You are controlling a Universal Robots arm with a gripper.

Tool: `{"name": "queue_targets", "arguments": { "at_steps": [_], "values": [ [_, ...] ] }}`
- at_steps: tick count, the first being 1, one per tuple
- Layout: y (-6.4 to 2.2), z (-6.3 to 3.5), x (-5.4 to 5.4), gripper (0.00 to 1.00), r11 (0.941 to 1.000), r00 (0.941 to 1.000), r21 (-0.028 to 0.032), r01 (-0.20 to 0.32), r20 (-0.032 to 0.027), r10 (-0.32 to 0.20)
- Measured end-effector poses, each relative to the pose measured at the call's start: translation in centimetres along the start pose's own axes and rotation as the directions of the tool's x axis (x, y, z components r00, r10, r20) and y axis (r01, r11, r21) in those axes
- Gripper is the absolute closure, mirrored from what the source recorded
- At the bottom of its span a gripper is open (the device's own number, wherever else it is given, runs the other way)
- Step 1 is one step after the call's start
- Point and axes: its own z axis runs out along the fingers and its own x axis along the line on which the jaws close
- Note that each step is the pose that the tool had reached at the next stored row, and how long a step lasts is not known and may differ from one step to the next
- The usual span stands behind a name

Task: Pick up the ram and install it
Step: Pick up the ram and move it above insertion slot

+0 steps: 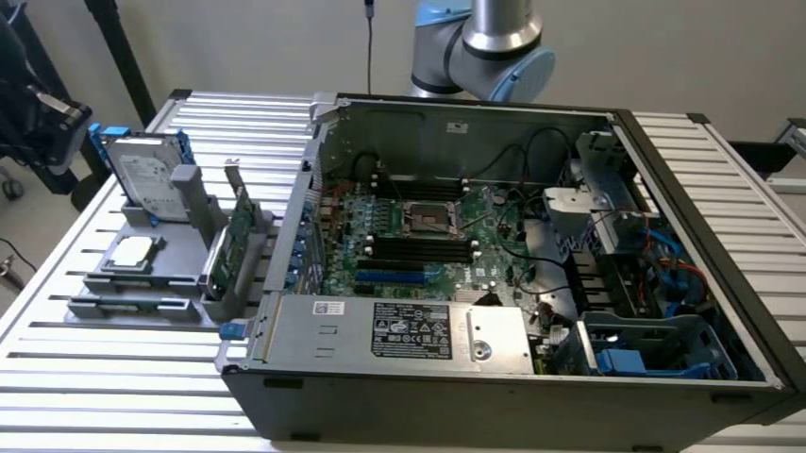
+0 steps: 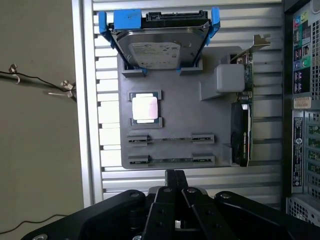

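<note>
Gripper point(image 2: 173, 175) shut, seemingly just short of grey tray point(image 2: 175, 115).

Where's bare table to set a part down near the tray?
Bare table slats lie at the exterior view's lower left, bordered by the grey tray and computer case. The tray itself is crowded: hard drive, processor, expansion card.

Gripper point(image 2: 173, 175) closed (jaws together), facing downward; arm point(image 1: 501, 38) upright.

HDD point(image 2: 155, 52) & exp. card point(image 2: 241, 132) wall two sides of holder point(image 2: 185, 110).
</note>
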Motion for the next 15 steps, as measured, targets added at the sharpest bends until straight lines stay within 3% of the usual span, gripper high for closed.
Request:
{"name": "queue_targets", "arguments": {
  "at_steps": [4,8,11,15],
  "values": [
    [0.00,0.11,0.01,0.89,0.9988,0.9988,0.0000,0.049,-0.0019,-0.049],
    [-0.01,0.23,0.01,0.89,0.9926,0.9926,-0.0001,0.121,-0.0051,-0.121],
    [-0.01,0.31,0.00,0.89,0.9845,0.9845,-0.0003,0.175,-0.0076,-0.175],
    [-0.01,0.44,0.01,0.89,0.9690,0.9689,-0.0007,0.247,-0.0109,-0.247]
  ]
}}
